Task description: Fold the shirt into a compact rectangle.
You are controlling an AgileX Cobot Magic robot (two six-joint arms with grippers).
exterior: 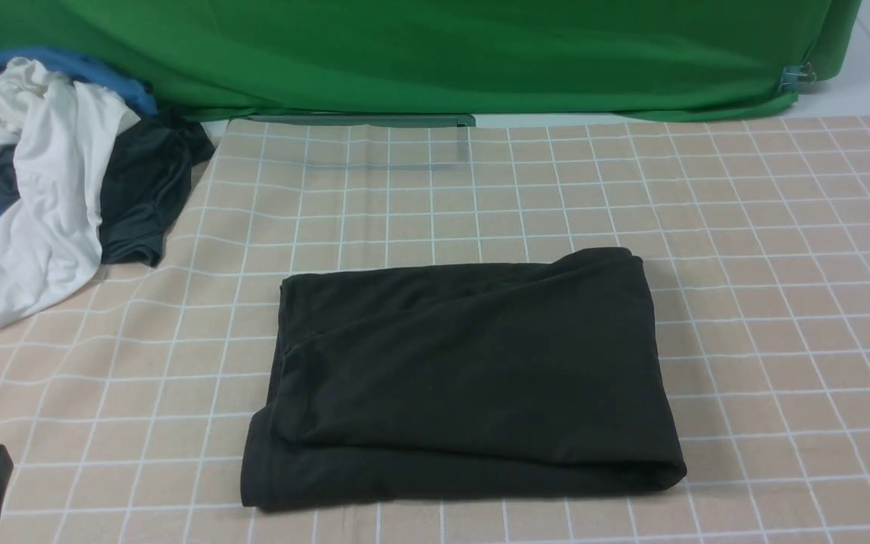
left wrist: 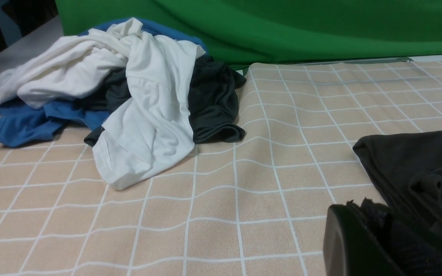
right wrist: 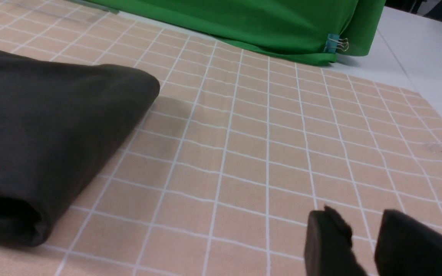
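One folded shirt (exterior: 465, 378); three garments piled (exterior: 50, 189).

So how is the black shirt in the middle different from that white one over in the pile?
The black shirt lies folded into a flat, near-rectangular stack; the white garment is crumpled and unfolded. The black shirt sits alone mid-table, while the white garment drapes over blue and dark clothes at the far left. Both rest on the checked tablecloth, and no gripper is touching either.
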